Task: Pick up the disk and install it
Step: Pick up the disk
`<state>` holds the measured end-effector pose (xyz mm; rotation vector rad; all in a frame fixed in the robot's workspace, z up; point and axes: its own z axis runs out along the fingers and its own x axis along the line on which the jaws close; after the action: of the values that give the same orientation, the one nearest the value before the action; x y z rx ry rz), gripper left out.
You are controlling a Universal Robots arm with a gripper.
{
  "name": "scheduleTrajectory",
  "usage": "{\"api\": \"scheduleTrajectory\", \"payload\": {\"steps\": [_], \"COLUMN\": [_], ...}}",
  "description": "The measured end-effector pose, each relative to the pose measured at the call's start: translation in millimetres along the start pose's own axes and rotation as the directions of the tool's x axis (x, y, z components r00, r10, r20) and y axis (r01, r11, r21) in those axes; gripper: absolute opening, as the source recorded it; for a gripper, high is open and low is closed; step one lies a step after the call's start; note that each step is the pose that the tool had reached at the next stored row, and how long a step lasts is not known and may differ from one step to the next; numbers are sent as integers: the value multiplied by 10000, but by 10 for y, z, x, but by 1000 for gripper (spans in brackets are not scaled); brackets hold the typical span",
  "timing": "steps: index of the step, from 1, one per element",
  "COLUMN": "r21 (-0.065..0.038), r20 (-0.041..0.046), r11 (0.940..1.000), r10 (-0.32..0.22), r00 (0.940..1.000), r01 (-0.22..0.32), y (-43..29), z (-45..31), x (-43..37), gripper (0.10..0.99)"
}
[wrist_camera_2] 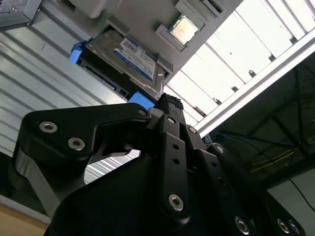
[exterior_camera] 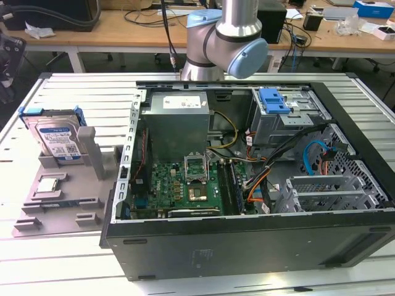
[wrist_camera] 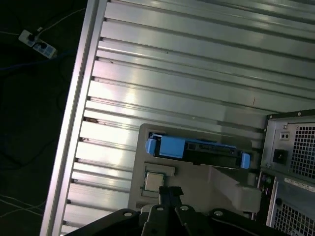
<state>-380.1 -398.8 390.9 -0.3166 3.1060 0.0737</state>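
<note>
The disk (exterior_camera: pixel 57 139) is a silver drive with a white-and-blue label in a blue carrier frame. It stands on edge in a grey fixture (exterior_camera: pixel 92 160) on the slatted table, at the exterior view's left. Both wrist views show it from above: the labelled face (wrist_camera_2: pixel 133 56) in the second, the blue frame edge (wrist_camera: pixel 197 150) in the first. My gripper (wrist_camera: pixel 170 192) hangs well above the fixture and clear of the disk. Its black fingers (wrist_camera_2: pixel 170 102) are shut together with nothing between them.
An open computer case (exterior_camera: pixel 345 246) fills the middle and the exterior view's right, with a motherboard (exterior_camera: pixel 185 185), cables and a blue bracket (exterior_camera: pixel 274 100) in its drive bay. A small square silver chip (exterior_camera: pixel 49 184) lies on the fixture. The arm's joint (exterior_camera: pixel 228 37) stands behind the case.
</note>
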Motion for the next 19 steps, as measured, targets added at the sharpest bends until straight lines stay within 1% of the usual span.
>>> {"api": "scheduleTrajectory", "payload": {"steps": [3,7,10,12,13,15,18,19], "r21": [-13,-24,-38,-44,-50,-55,-72,-79], "r20": [-24,-43,-63,-71,-78,-85,-105,-113], "r11": [9986,9953,9894,9864,9834,9800,9682,9632], "r10": [-524,-966,-1455,-1642,-1814,-1989,-2499,-2687], "r00": [9986,9953,9893,9864,9834,9800,9682,9632], "r01": [524,966,1454,1642,1814,1989,2499,2686], "y": [0,0,0,0,0,0,0,0], "z": [0,0,0,0,0,0,0,0], "x": [0,0,0,0,0,0,0,0], "gripper": [106,106,106,106,106,106,106,106]}}
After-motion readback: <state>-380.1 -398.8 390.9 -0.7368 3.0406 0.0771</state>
